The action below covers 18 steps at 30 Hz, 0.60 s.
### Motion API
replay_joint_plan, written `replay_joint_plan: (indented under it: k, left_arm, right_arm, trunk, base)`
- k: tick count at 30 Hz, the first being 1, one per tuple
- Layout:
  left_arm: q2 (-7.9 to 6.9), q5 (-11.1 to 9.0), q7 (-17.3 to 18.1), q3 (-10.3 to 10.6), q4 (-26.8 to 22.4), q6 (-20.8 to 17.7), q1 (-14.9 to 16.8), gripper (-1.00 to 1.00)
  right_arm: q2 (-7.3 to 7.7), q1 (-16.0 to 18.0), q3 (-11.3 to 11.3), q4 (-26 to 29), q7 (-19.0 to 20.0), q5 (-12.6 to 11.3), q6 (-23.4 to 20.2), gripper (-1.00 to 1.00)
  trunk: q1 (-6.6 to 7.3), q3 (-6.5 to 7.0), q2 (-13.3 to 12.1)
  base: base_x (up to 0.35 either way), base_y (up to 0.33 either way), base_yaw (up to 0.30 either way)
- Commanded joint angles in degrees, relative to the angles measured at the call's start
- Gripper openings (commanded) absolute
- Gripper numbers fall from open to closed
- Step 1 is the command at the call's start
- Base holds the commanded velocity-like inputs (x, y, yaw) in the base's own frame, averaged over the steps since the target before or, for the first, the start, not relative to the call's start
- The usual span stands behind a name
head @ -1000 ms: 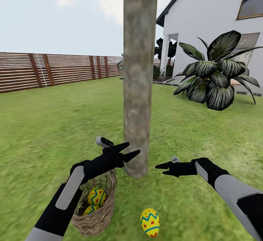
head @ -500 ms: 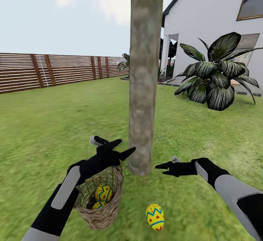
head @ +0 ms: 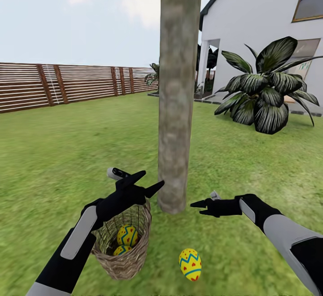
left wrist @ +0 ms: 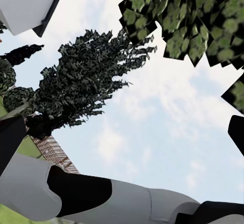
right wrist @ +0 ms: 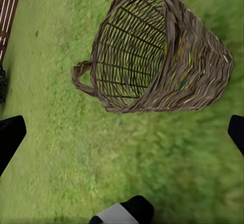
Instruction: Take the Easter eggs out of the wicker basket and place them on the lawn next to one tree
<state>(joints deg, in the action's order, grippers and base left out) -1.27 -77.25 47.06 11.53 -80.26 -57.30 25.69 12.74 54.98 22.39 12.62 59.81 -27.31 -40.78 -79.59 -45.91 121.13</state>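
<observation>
Beside the tree, one egg lies outside the basket.

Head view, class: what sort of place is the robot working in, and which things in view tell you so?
Most likely a home's back garden: a grass lawn, a brown slatted wooden fence along its edge, a tree in the grass, and a white house beside it.

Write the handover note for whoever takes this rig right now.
Left claw: open, empty, above the wicker basket.
Right claw: open, empty, hovering over the lawn right of the tree.
Done: one Easter egg lies on the grass near the trunk.
Left: two eggs in the basket, which stands beside the same tree. Lift both out and set them by the trunk.
</observation>
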Motion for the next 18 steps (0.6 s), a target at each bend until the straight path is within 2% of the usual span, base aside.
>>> replay_joint_plan:
  k: [1, 3, 8, 14, 15, 16, 18]
  left_arm:
    - [-0.02, -0.11, 0.13, 0.07, 0.02, -0.19, 0.03, 1.00]
    - [0.05, -0.03, 0.13, 0.12, -0.02, -0.29, -0.01, 1.00]
    - [0.05, -0.11, 0.13, 0.16, 0.29, -0.51, -0.03, 1.00]
    - [-0.40, 0.38, -0.35, -0.08, 3.85, -0.58, 0.03, 1.00]
    - [-1.54, 0.48, -0.40, -0.01, 4.38, -0.60, 0.01, 1.00]
    - [-3.27, 0.46, -0.40, 0.22, 5.09, -0.59, 0.04, 1.00]
    - [-5.14, 0.46, -0.43, 0.38, 6.36, -0.48, 0.03, 1.00]
  right_arm:
    - [0.05, 0.04, 0.29, 0.04, 0.05, -0.37, -0.34, 1.00]
    - [0.08, 0.04, 0.29, 0.04, 0.05, -0.37, -0.33, 1.00]
    - [-0.13, 0.04, 0.29, -0.13, -0.05, -0.37, -0.35, 1.00]
    - [-0.32, 0.01, 0.31, -0.22, -0.44, -0.28, -0.36, 1.00]
    - [-0.33, -0.02, 0.34, -0.22, -0.54, -0.24, -0.36, 1.00]
    - [-0.34, -0.05, 0.36, -0.22, -0.78, -0.22, -0.36, 1.00]
    - [-0.40, -0.25, 0.37, -0.23, -1.16, -0.21, -0.36, 1.00]
  trunk:
    - [0.01, -0.15, 0.03]
    - [0.01, -0.33, 0.03]
    - [1.11, 0.12, -1.98]
    - [2.43, 0.65, -4.38]
    - [2.65, 0.74, -4.79]
    - [2.87, 0.83, -5.19]
    - [3.30, 1.01, -5.99]
  base:
    - [0.000, 0.000, 0.000]
    - [0.000, 0.000, 0.000]
    - [0.000, 0.000, 0.000]
    - [0.000, 0.000, 0.000]
    - [0.000, 0.000, 0.000]
    - [0.000, 0.000, 0.000]
    - [0.000, 0.000, 0.000]
